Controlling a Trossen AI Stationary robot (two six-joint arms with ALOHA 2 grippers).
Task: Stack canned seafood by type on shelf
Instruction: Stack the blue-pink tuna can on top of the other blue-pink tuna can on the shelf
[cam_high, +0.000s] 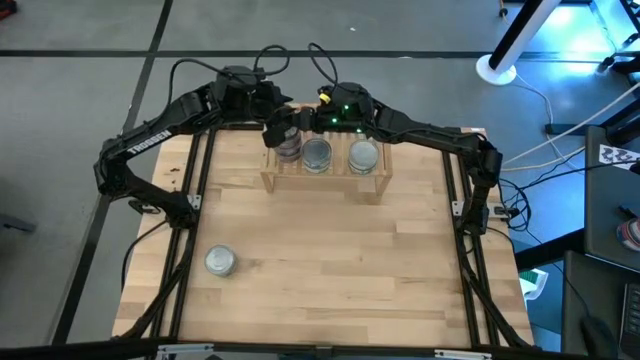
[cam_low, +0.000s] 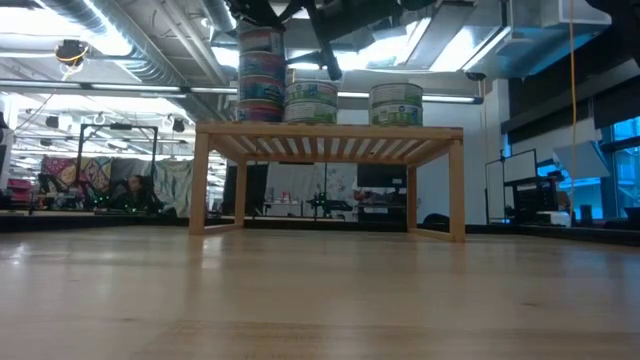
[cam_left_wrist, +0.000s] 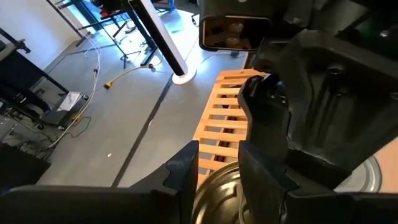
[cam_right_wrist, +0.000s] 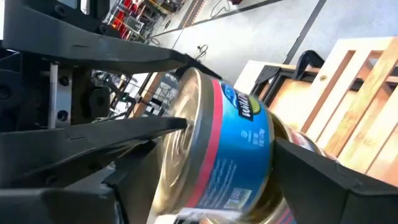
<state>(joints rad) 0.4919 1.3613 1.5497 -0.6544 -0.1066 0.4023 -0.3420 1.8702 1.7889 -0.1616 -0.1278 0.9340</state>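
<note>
1. Loose grey-sided round metal tin with a silver lid (cam_high: 220, 261): it lies on the light-wood surface (cam_high: 330, 300), well apart from both tools and on the near side. Judged still to be shelved. Leave it until the step in hand is finished.
2. Left tool (cam_left_wrist: 217, 168): its fingers sit over a tin lid, directly above the leftmost stack, and do not pinch the blue-and-red labelled round metal tin with a gold lid (cam_right_wrist: 242, 124). Judgement: this tool is not holding the blue-and-red tin. Keep the gap constant and do not lift or twist.
3. Leftmost stack (cam_low: 260, 75): the blue-and-red tin tops a column of like-labelled tins on the low light-wood slatted shelf (cam_low: 330, 132), directly under both tools. The column is tall and narrow, so I judge it likely to topple under any sideways push.
4. Right tool (cam_right_wrist: 217, 146): it is at the blue-and-red tin, just beside the left tool. I cannot tell whether it presses the tin or stands clear. Advice: confirm clearance on both sides, then back straight away from the column, with no sweep across.
5. Middle stack of teal-green labelled tins (cam_low: 312, 100): just beside the right tool, on its far side from the left tool. This is the nearest thing to snag on the way out.
6. Stack of two teal-green labelled tins (cam_low: 396, 104): further along the shelf, apart from both tools. No action needed.
</note>
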